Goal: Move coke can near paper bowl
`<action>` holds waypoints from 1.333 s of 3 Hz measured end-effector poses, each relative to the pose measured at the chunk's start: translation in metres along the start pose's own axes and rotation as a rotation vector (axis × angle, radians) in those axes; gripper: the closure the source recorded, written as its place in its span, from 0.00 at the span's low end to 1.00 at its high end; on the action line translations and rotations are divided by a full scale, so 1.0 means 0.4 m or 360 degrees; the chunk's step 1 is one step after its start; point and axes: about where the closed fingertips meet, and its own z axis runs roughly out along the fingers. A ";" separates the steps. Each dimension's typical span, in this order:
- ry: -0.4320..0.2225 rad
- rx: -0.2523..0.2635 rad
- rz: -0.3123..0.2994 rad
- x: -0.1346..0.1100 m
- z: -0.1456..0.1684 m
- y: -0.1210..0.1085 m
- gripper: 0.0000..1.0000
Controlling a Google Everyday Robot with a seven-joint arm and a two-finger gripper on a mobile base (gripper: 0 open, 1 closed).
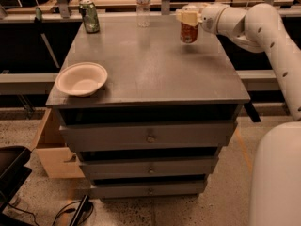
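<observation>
The red coke can (189,33) is at the far right of the grey cabinet top (155,69), held from the side. My gripper (188,17) is shut on the can's top, and the white arm reaches in from the right. The can hangs just above the surface, with its shadow under it. The off-white paper bowl (82,79) sits at the front left corner of the top, far from the can.
A green can (89,16) stands at the back left corner. A clear plastic bottle (143,4) stands at the back middle. The cabinet has drawers below; a cardboard box (51,149) sits on the floor at the left. A wooden bench runs behind.
</observation>
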 end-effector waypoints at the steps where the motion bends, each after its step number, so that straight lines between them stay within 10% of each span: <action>1: -0.0035 -0.0095 -0.0044 -0.099 0.001 0.080 1.00; 4: -0.0102 -0.0165 -0.0138 -0.194 -0.188 0.368 1.00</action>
